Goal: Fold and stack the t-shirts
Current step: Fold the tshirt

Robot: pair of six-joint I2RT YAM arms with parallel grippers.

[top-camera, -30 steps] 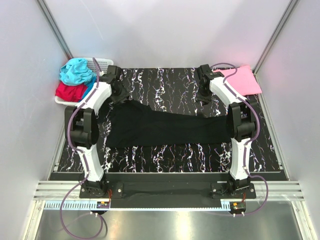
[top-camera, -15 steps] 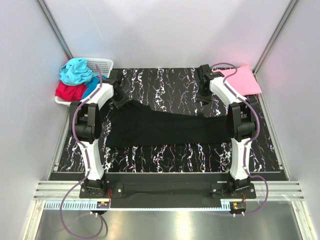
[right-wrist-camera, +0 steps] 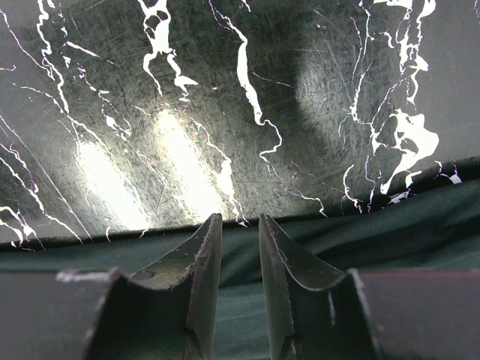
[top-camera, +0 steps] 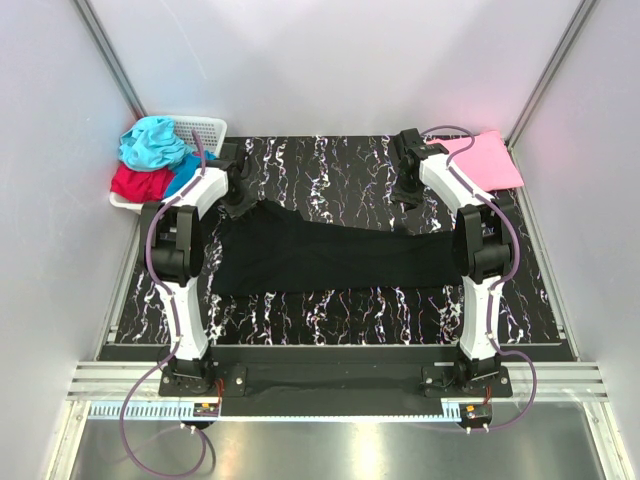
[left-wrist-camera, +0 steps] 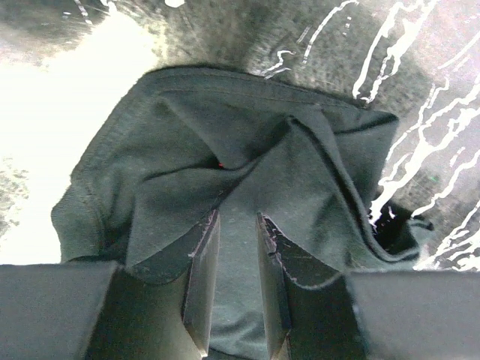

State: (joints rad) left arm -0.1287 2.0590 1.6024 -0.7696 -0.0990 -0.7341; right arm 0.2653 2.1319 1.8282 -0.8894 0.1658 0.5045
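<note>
Black stone-look table (top-camera: pixel 330 310), veined in white, fills the middle of the top view. Across its centre lies the black t-shirt (top-camera: pixel 320 258), spread as a long dark band from the left to the right. Its upper edge slopes down towards the right, and its upper left corner is drawn up into a point.

Two white arms rise from the bottom of the frame, the left arm (top-camera: pixel 175 250) along the cloth's left end and the right arm (top-camera: pixel 480 250) over its right end.

A pink t-shirt (top-camera: pixel 485 160) lies flat at the table's upper right corner, apart from the black one. At the upper left stands a white lattice basket (top-camera: pixel 205 128) holding a heap: a teal t-shirt (top-camera: pixel 152 142) on top, a red t-shirt (top-camera: pixel 138 182) under it and a blue t-shirt (top-camera: pixel 183 178) showing at the right side.

The left pincer (left-wrist-camera: pixel 236 217) sits at the raised corner. Its jaws are nearly together, with dark cloth in the slit and creases bunched just ahead of the tips. The right pincer (right-wrist-camera: pixel 240 219) is at the garment's upper edge, its jaws drawn to a narrow slit. Whether any cloth is caught there cannot be told.
</note>
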